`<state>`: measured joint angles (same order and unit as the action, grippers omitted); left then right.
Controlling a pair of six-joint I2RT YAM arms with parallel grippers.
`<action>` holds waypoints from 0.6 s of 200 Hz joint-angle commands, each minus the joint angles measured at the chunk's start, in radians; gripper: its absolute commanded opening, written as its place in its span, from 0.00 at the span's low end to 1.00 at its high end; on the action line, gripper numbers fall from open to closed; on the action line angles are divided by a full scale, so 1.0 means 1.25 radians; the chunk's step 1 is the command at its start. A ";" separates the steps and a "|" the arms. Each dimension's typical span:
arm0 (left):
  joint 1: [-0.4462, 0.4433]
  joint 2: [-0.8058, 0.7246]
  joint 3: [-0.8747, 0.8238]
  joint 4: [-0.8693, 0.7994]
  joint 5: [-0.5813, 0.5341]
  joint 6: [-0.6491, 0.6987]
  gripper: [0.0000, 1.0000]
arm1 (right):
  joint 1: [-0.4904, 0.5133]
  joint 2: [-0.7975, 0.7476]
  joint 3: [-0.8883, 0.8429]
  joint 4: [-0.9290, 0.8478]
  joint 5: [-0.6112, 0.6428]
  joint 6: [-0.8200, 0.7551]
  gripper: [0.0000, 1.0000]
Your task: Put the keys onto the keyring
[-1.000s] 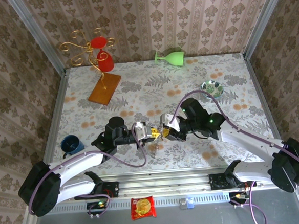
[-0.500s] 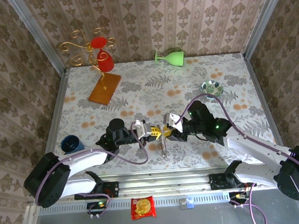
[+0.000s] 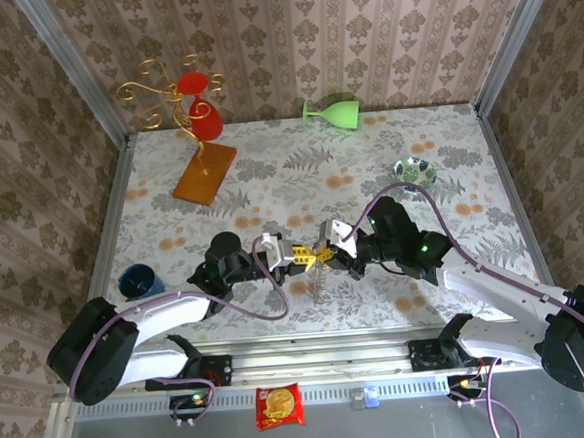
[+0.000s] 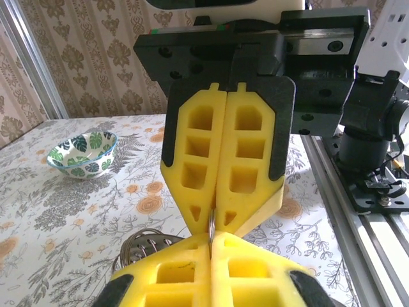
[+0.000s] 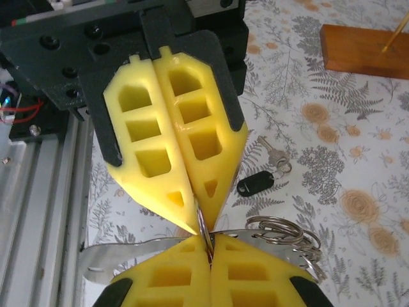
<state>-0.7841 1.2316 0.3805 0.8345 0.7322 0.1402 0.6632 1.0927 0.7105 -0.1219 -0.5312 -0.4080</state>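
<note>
Left gripper (image 5: 195, 214) and right gripper (image 4: 214, 217) are meeting tip to tip. Both are clenching the thin metal of the keyring (image 5: 137, 251), which is sitting between their fingertips. One key is lying on the table beyond the right gripper's tips, off to its right, apart from the ring. Judgement: the ring is being secured, but threading is not yet starting, so the loose key is remaining to do.
</note>
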 commanded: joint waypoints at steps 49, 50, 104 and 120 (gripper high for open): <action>-0.006 -0.061 0.051 -0.203 -0.036 0.103 0.28 | 0.010 0.037 0.118 -0.204 0.032 -0.118 0.00; -0.006 -0.062 0.054 -0.209 -0.036 0.107 0.28 | 0.010 0.038 0.120 -0.207 0.033 -0.119 0.00; -0.013 -0.083 0.106 -0.373 -0.035 0.205 0.25 | 0.043 0.100 0.228 -0.356 0.059 -0.201 0.00; -0.013 -0.085 0.116 -0.388 -0.031 0.215 0.23 | 0.056 0.116 0.252 -0.393 0.076 -0.224 0.00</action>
<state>-0.7925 1.1477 0.4885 0.4397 0.6842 0.3420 0.7086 1.2144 0.9596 -0.4931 -0.4683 -0.6117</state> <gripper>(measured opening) 0.243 0.063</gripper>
